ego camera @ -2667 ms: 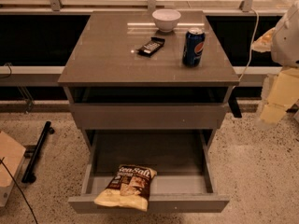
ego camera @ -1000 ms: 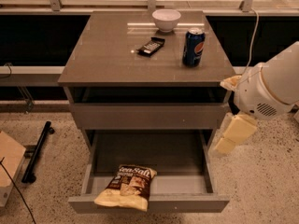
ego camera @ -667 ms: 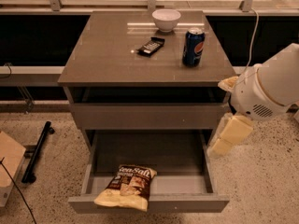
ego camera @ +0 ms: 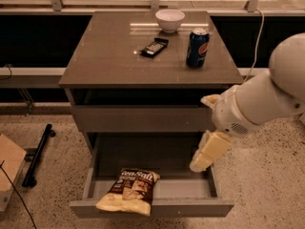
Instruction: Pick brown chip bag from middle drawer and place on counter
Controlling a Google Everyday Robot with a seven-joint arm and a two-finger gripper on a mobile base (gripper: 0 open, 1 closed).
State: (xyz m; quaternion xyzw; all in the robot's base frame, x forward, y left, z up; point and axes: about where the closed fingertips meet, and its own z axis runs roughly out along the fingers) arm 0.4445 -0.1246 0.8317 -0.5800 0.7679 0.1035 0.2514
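- Over the right-hand side of the open middle drawer, a wide, shallow grey tray with a low plain front panel, hangs my cream-coloured gripper. It is tilted down and to the camera's left, with its tip just inside the drawer's right wall.
- My gripper stands fully open. Nothing shows in its grasp, and I see it touching neither the drawer nor anything in it.
- At the drawer's front left, well apart from my gripper, lies the crinkly dark-brown chip bag with white "Sea Salt" lettering. It lies flat, label up, and its pale yellow end droops over the front panel.
- My rounded white arm comes in from the right edge of the view. Its wrist is beside the cabinet's right side, level with the taller flat grey drawer front, which is shut.
- Above that, the counter, a glossy grey-brown square surface, carries three things, none touching another:
  - a small white bowl near the back edge,
  - an upright blue soda can towards the right,
  - a small black wrapped bar lying flat near the middle.
- Beside the cabinet, on the speckled floor to the left, lies a black rod, and a piece of brown cardboard sits at the left edge of the view.
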